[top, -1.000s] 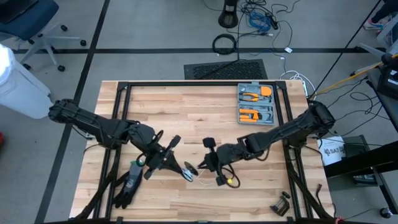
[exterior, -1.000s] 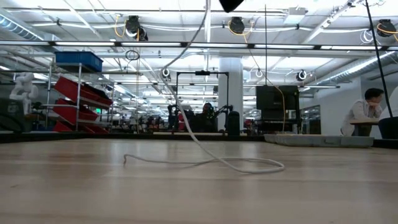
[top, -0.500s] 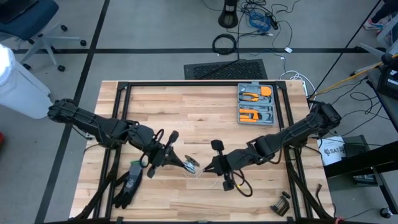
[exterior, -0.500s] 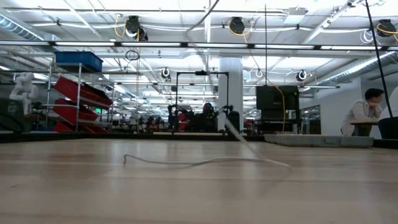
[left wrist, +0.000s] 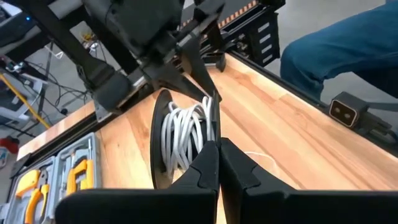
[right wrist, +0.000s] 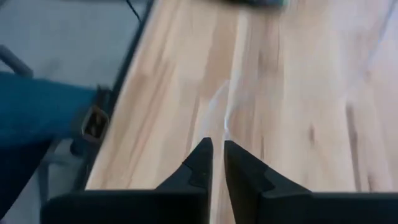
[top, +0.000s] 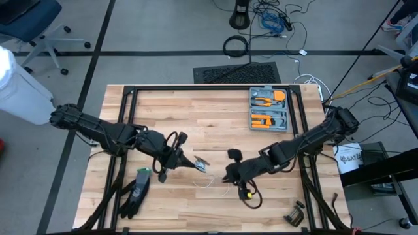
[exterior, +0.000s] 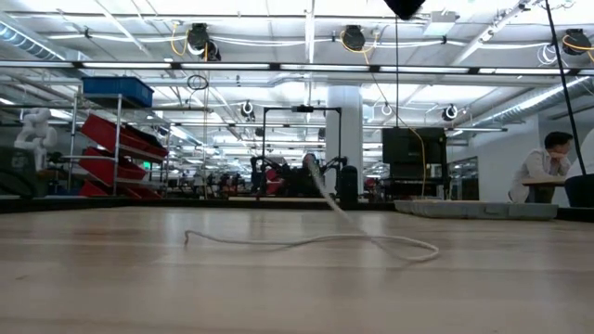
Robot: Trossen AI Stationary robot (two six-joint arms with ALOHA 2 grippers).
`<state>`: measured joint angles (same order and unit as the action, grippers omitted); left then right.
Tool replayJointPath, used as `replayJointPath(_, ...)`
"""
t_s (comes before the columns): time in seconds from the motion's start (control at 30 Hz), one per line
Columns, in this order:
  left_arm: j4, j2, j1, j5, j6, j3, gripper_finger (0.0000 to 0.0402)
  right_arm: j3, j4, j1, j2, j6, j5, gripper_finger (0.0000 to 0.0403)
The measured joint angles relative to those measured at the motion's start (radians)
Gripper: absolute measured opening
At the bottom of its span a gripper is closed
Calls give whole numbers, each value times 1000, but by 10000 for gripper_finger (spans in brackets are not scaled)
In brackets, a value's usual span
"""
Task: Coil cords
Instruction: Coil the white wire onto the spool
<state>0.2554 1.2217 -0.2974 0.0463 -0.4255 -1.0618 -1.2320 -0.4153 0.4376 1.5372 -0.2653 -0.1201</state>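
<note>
**Cord being wound at the middle of the table**

Cord is sitting as white loops inside a dark ring, and the left gripper is pinching that bundle, its two fingers pressed together on the loops. In the high view the left gripper is hovering just left of the table's middle, with the bundle at its tip. The right gripper is reaching in from the other side, just right of the bundle; in the right wrist view its fingers are standing with a narrow gap between them, and whether they are gripping the strand cannot be told. A loose run of the cord is lying on the wooden table between the two grippers, rising in one thin strand toward the grippers above in the low view. An orange-and-grey tool case is resting on the table well beyond the bundle, toward the far right corner. A black glove is lying near the left arm, at the table's near edge.
</note>
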Motion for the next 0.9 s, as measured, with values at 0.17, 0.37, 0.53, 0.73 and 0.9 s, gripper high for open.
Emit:
replayJointPath(0.17,0,0,0,-4,0,0,0,22,-66,15,0,-105,-19,56)
replayJointPath(0.37,-2,0,0,-19,0,0,0,231,372,67,25,-133,-102,95)
replayJointPath(0.53,-4,0,0,-25,-2,0,0,380,756,89,109,-146,-238,109)
replayJointPath(0.73,-11,0,2,-26,-29,0,0,334,884,64,287,-151,-207,110)
replayJointPath(0.9,-16,1,3,-32,-48,0,0,256,875,34,408,-137,-186,110)
